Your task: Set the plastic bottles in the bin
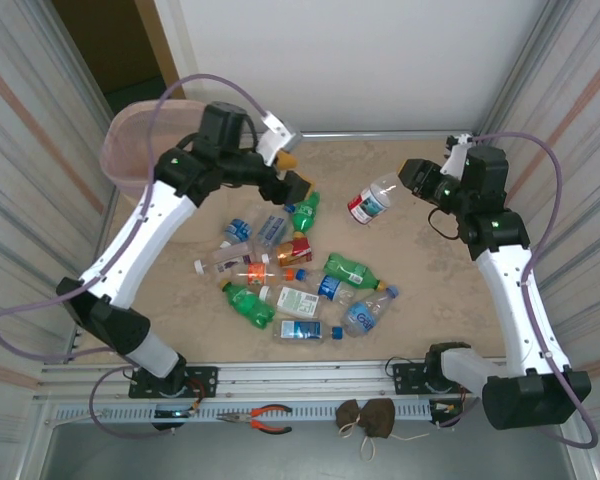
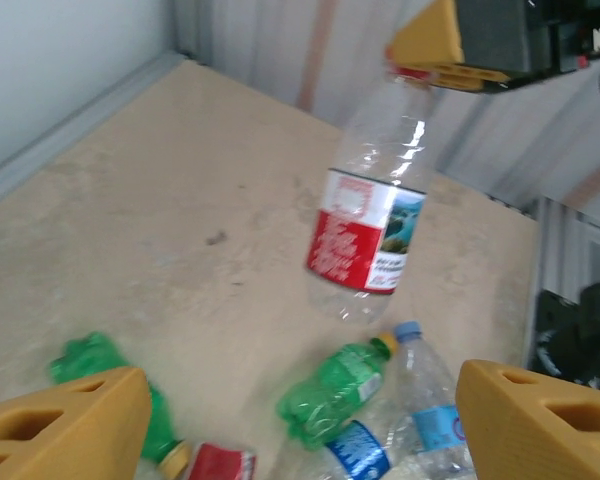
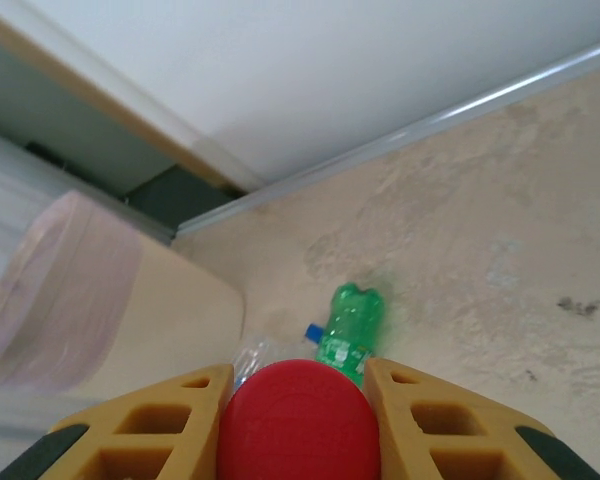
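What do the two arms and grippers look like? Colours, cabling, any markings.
The left arm and right arm have white links, black joints and small green lights. A pale lilac cable loops along each. The left gripper and right gripper have black bodies; their fingers are yellow-orange with hollow ribbed cut-outs. No markings legible.

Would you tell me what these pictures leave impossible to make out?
Bin contents: top view, left arm covers part of the opening.
Red-labelled bottle print: left wrist view, blurred.
That bottle's body: right wrist view, hidden behind its red cap in the right claw.
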Controlling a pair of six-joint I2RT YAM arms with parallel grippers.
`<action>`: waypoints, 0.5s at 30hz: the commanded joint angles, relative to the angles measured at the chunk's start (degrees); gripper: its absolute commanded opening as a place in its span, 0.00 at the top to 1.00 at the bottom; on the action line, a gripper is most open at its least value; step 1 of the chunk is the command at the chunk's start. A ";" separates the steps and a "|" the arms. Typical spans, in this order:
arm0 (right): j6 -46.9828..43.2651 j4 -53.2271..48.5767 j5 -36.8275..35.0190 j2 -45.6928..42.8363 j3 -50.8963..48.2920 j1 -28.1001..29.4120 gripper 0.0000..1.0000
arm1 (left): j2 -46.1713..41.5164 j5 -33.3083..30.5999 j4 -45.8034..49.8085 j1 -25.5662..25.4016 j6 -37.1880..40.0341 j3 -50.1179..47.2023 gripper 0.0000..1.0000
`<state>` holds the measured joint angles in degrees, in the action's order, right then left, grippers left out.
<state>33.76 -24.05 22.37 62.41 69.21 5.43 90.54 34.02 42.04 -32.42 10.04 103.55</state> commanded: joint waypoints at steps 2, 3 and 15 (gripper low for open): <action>-4.75 -2.29 4.30 -1.16 3.37 3.11 0.86 | 1.84 3.55 -4.57 -3.99 -1.10 -1.11 0.18; -5.00 -2.32 4.20 -1.44 3.88 4.24 0.85 | 2.46 3.48 -4.73 -4.63 -1.48 -0.99 0.18; -4.23 -4.14 -0.54 -5.00 6.56 13.19 0.83 | 3.70 4.38 -6.35 -10.40 -3.05 -4.97 0.17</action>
<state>30.33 -27.18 23.38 59.18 73.91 17.54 94.28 36.53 36.93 -42.22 8.38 100.18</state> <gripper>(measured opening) 0.319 0.827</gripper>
